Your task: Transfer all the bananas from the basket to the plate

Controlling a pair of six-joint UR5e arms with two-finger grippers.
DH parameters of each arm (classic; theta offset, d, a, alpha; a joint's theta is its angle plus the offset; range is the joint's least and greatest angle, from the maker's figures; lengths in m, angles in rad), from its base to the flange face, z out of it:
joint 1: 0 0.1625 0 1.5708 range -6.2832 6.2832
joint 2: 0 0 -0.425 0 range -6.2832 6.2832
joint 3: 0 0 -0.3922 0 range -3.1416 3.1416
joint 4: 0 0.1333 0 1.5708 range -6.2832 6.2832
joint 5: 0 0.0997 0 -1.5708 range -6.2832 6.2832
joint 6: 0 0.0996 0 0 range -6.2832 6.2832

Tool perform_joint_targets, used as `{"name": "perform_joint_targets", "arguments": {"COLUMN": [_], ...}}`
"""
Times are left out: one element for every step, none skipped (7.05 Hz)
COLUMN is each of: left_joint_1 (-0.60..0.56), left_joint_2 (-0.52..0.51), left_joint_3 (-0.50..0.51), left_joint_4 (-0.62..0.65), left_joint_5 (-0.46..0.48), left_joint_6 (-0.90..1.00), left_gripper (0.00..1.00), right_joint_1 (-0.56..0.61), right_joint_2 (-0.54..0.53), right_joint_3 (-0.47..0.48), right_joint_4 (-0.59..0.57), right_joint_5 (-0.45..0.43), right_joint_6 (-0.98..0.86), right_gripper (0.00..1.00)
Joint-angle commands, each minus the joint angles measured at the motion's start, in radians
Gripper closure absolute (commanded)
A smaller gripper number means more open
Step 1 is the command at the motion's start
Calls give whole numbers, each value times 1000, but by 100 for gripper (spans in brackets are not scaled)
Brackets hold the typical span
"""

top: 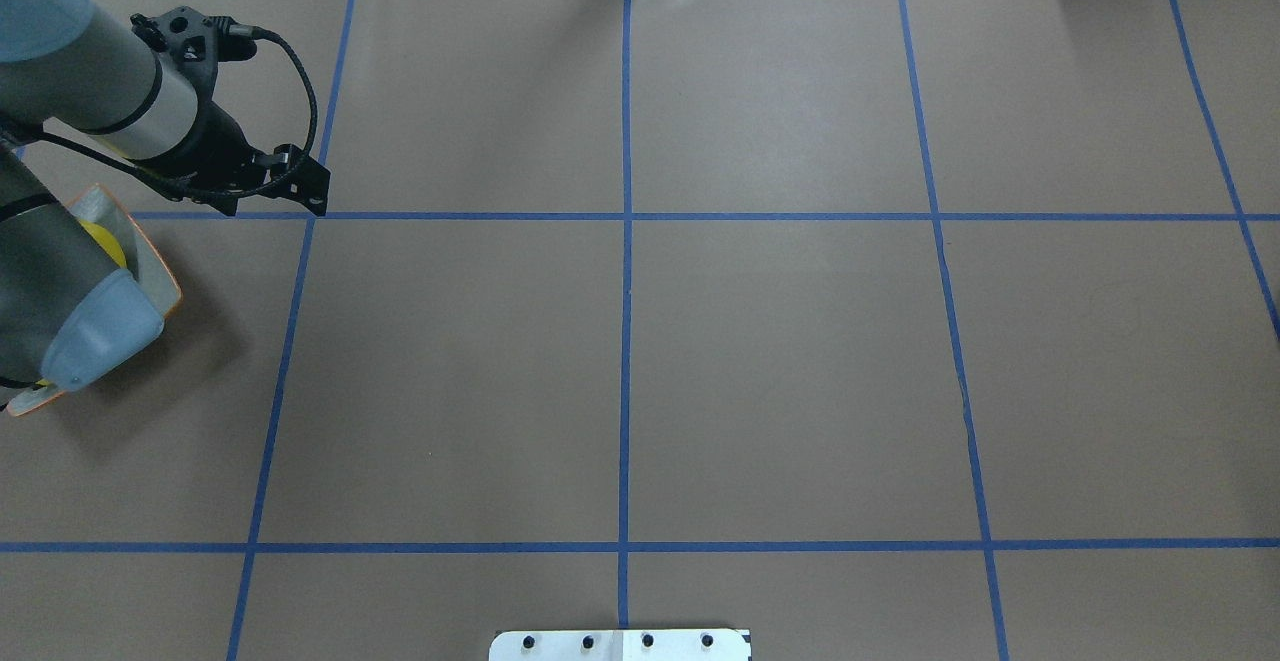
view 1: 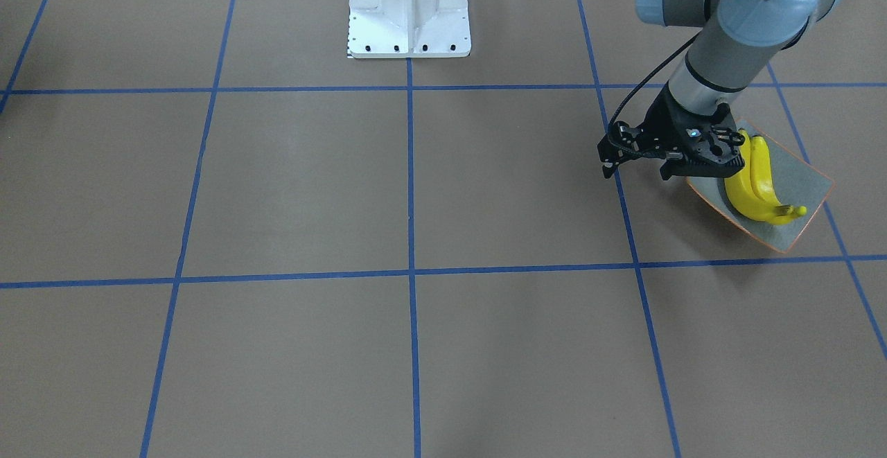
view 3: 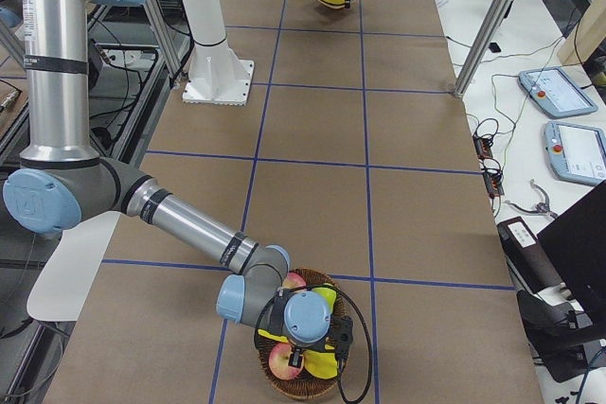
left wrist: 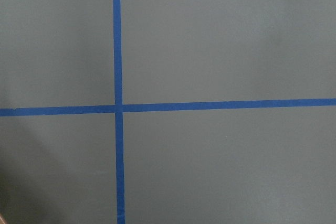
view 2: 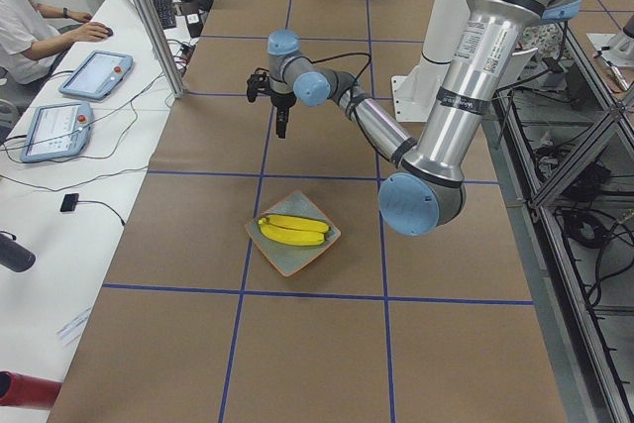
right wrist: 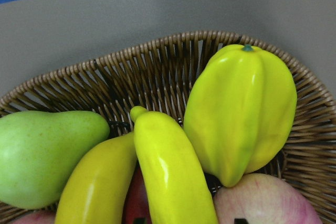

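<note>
We see two bananas (view 1: pixel 752 188) lying side by side, touching, on the plate (view 1: pixel 797 181), which sits on the table (view 1: pixel 416 188) on the robot's left side; the left gripper (view 1: pixel 703 170) hangs in the air just beside the plate, over a crossing of the blue tape lines (left wrist: pixel 116 40), w/ nothing btwn its jaws; in the overhead and front views we read the jaws as spread wide, and its wrist cam shows only bare table and tape. At the far right end we find the wicker basket (right wrist: pixel 157 72) w/ two more bananas (right wrist: pixel 168 171) inside, pressed side by side btwn a green pear (right wrist: pixel 42 150) and a ribbed yellow-green star fruit (right wrist: pixel 241 114); a pinkish apple (right wrist: pixel 262 203) lies under them. The right gripper (view 3: pixel 301 357) points down into the basket, close above that pair; we make out its two dark fingertips (right wrist: pixel 239 220) at the bottom edge of the wrist cam, apart from each other, so spread, w/ one banana in line btwn them; whether they touch fruit we can't tell.
</note>
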Motion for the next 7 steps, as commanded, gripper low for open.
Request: {"name": "perform_joint_targets", "arguments": {"left_joint_1": [-1,-1,-1,-1,-1,0,2], "left_joint_2": [10,13,13,13,13,13,13], "left_joint_3": [-9,-15,-15,-15,-13,-7,-3], "left_joint_4": [0,0,0,0,1,0,0], "left_joint_5": [0,0,0,0,0,0,0], "left_joint_6": [0,0,-2,-2,-2,-2,-2], "left_gripper": [0,0,0,0,0,0,0], "right_joint_1": [0,0,1,4,32,52,70], "right_joint_2": [10,22,34,39,40,39,39], "right_joint_3": [0,2,20,28,35,40,43], "right_joint_4": [-1,-3,-4,-4,-7,-12,-10], "right_joint_5": [1,1,7,19,23,21,21], "right_joint_6": [6,9,7,-6,-17,-40,-45], "right_gripper": [100,100,100,100,100,100,100]}}
